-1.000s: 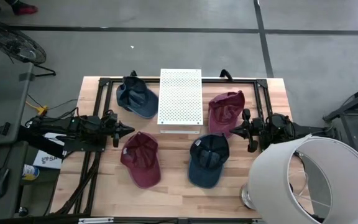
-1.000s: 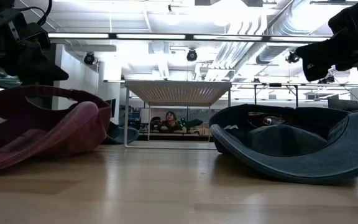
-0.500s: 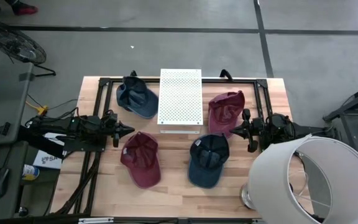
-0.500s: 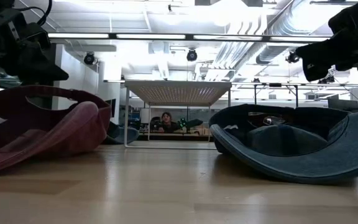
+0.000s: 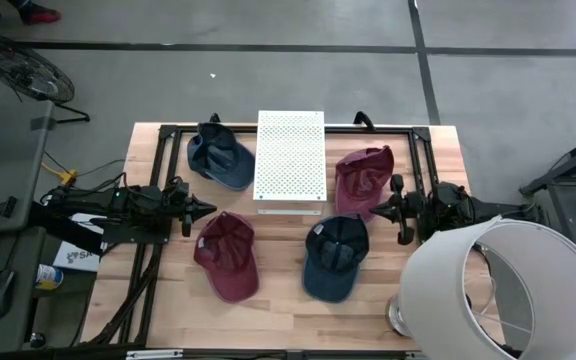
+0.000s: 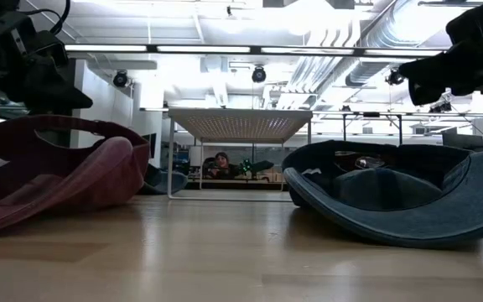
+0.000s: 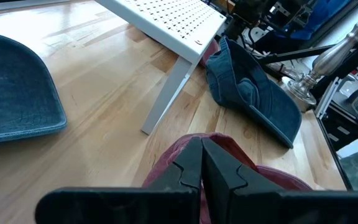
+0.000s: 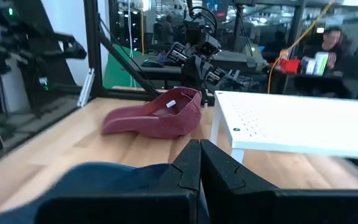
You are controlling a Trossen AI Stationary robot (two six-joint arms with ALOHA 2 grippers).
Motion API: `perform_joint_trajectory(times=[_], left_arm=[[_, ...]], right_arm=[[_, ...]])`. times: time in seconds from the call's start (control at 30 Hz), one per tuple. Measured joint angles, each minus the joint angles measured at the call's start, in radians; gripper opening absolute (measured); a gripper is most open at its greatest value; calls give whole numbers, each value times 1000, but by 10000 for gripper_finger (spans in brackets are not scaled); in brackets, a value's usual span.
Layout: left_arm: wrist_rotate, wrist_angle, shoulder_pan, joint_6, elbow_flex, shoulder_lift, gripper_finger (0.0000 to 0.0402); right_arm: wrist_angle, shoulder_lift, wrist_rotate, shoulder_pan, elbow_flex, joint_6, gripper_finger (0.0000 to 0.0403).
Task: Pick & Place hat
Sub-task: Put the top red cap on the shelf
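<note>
Several caps lie on the wooden table. A maroon cap [image 5: 228, 256] and a dark blue cap [image 5: 332, 258] lie toward the near edge, resting on their crowns with the insides up [image 6: 57, 180] [image 6: 392, 197]. A blue cap [image 5: 219, 157] and another maroon cap [image 5: 363, 176] lie farther back. My left gripper [image 5: 208, 209] hovers shut at the table's left, above the near maroon cap [image 7: 229, 163]. My right gripper [image 5: 373, 211] hovers shut at the right, above the dark blue cap [image 8: 104, 180].
A white perforated stand [image 5: 290, 157] stands at the back middle, between the two far caps. A black frame [image 5: 168, 135] runs along the table's edges. A large white lampshade [image 5: 513, 290] on a metal base covers the near right corner.
My right gripper has rolled a little about its own pointing line and stays shut in the same place. The caps have not moved.
</note>
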Motion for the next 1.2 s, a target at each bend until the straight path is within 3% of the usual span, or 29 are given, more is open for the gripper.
perform_joint_trajectory(times=[0.67,0.87,1.2], left_arm=[[0,0,0,0,0,0,3],[0,0,0,0,0,0,3],[0,0,0,0,0,0,3]], right_arm=[[-1,0,24,0,0,95,0],[-34,1,281,0,8,348,0],[-437,136,668,0,218,631,0]])
